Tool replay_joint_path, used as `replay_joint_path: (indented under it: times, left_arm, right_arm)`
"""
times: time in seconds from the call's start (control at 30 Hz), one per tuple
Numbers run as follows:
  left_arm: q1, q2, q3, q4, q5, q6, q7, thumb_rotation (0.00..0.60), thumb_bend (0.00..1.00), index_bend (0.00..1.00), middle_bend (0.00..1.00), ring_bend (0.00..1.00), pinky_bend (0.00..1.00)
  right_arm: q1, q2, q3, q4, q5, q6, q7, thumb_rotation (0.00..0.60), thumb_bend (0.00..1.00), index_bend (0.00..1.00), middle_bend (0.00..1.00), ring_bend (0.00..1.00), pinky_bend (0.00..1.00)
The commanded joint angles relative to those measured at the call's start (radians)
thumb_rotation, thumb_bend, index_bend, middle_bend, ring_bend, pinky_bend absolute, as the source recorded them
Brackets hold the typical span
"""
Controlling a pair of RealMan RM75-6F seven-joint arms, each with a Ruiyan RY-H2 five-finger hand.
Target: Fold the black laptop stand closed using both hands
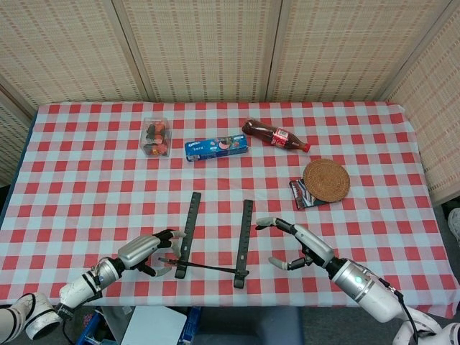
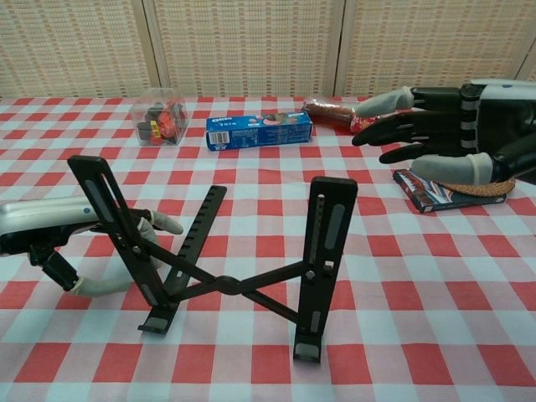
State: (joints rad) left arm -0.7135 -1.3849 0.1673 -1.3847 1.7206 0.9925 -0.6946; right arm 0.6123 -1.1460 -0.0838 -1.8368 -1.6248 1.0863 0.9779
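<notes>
laptop stand (image 2: 226,251) fully spread, near front edge of worktop (image 1: 86,180) | left hand (image 2: 59,230) beside its left rail, fingers apart, no grip | right hand (image 2: 444,126) spread, clear of right rail, empty | fold not started, all left

Black laptop stand (image 2: 226,285) on red-and-white checked tablecloth (image 1: 374,215); blue biscuit box (image 1: 217,148).

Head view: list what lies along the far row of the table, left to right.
Clear snack box → blue cookie box → red drink bottle → woven coaster, set a little nearer than the rest.
</notes>
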Motion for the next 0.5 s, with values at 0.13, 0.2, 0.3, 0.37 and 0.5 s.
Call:
replay_joint_path:
  times: [0.13,0.2,0.3,0.37,0.5]
  left_arm:
    - [-0.002,-0.006,-0.002,-0.001,-0.005,-0.001,0.020,0.600,0.36,0.41,0.12,0.07,0.23]
    - [-0.002,-0.007,-0.001,-0.003,-0.006,-0.001,0.022,0.600,0.36,0.42,0.12,0.07,0.23]
    - [-0.004,-0.007,-0.001,-0.005,-0.007,-0.004,0.027,0.600,0.36,0.43,0.12,0.07,0.23]
    - [-0.005,-0.008,-0.001,-0.006,-0.008,-0.005,0.029,0.600,0.37,0.43,0.12,0.07,0.23]
    - [-0.007,-0.010,-0.001,-0.008,-0.010,-0.006,0.034,0.600,0.38,0.44,0.12,0.07,0.23]
  right_arm:
    - [-0.006,-0.003,0.004,0.005,-0.002,-0.002,0.004,0.600,0.29,0.17,0.20,0.08,0.08]
    - [-0.008,-0.002,0.005,0.006,-0.002,-0.003,0.005,0.600,0.29,0.17,0.20,0.08,0.08]
    - [-0.012,-0.003,0.007,0.008,-0.001,-0.003,0.006,0.600,0.29,0.17,0.20,0.08,0.08]
    - [-0.014,-0.003,0.008,0.008,-0.002,-0.004,0.005,0.600,0.29,0.17,0.20,0.08,0.08]
    - [-0.017,-0.002,0.011,0.008,-0.002,-0.007,0.005,0.600,0.29,0.17,0.20,0.08,0.08]
